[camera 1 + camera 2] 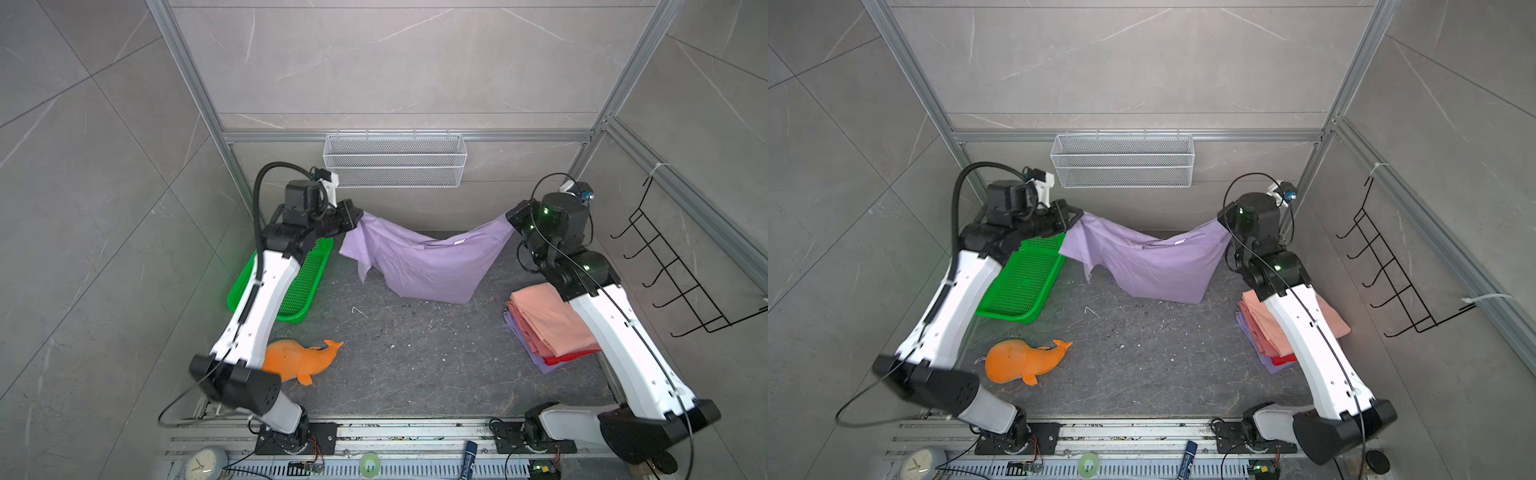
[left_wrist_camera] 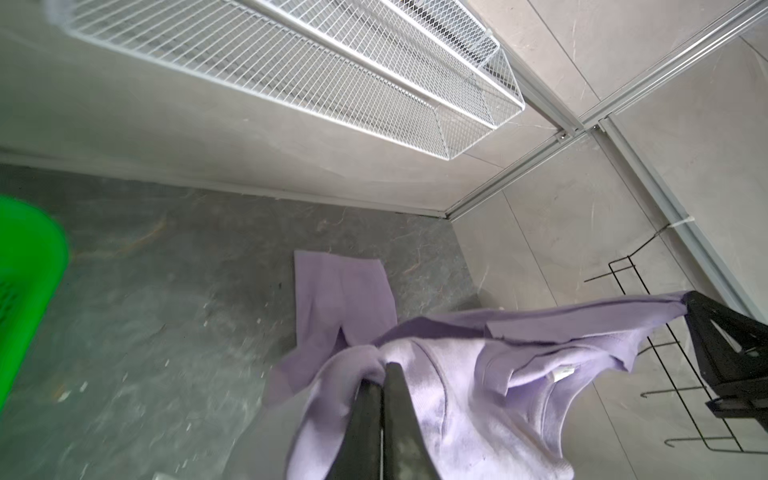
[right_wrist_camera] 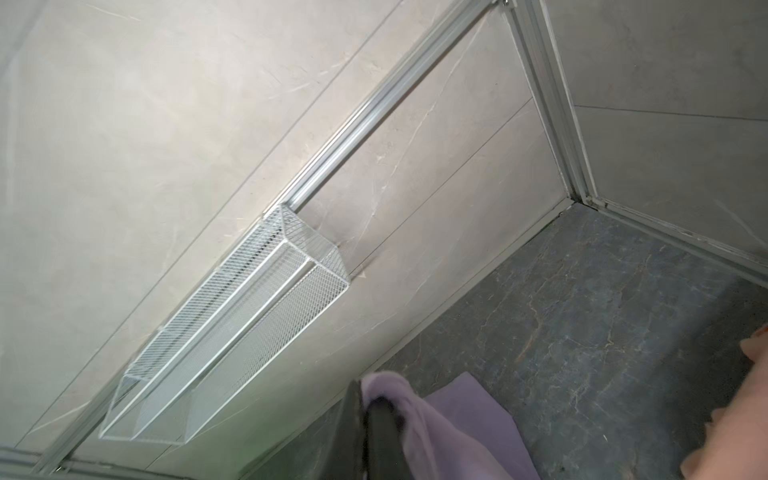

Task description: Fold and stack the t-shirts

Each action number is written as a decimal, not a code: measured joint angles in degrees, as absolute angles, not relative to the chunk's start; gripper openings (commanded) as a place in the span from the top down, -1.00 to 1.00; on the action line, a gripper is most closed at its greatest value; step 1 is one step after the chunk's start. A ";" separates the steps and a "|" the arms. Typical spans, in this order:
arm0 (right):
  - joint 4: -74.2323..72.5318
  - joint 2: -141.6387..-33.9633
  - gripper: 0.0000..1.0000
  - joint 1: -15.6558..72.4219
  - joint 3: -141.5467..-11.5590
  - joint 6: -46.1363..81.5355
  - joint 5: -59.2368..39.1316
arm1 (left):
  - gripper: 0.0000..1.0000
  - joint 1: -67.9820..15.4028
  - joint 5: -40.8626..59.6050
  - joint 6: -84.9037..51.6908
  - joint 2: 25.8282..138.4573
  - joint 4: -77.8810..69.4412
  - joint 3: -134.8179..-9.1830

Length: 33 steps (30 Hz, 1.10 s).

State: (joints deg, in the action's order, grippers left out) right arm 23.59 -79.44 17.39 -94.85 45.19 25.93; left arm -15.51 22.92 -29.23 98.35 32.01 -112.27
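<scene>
Tool by tool: left tool point(image 1: 357, 216) pinched tight on one bunched upper corner of the lilac-purple t-shirt point(image 1: 428, 266); right tool point(image 1: 512, 218) pinched just as tight on the opposite corner. Confirmed in both wrist views, with cloth gathered right at the tips and no gap between the jaws

Progress, judged from the layout: already folded and piled in a stack point(image 1: 540, 332) at the right side of the bench point(image 1: 415, 374), partly under the right arm. Salmon-pink t-shirt point(image 1: 540, 307) on top, red t-shirt point(image 1: 569, 357) beneath, a lilac t-shirt point(image 1: 540, 365) at the bottom. Probably the last shirt in hand, with none visible in the uncovered part of the green basket point(image 1: 307, 282). Not yet laid flat, not yet folded

Position relative to the tools: strung between them near the back wall, sagging in the middle, collar and label showing near the upper edge, lower hem draped onto the bench, one sleeve dangling near the left tool. Left to do, most likely: spreading flat, folding, then carrying over onto the stack. Orange plush dolphin point(image 1: 295, 359) well apart at the front left, out of the way
</scene>
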 measured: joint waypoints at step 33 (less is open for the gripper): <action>46.44 -60.25 -0.28 26.24 -73.54 64.38 18.02 | -0.26 -9.82 12.64 -28.62 95.07 37.52 -91.44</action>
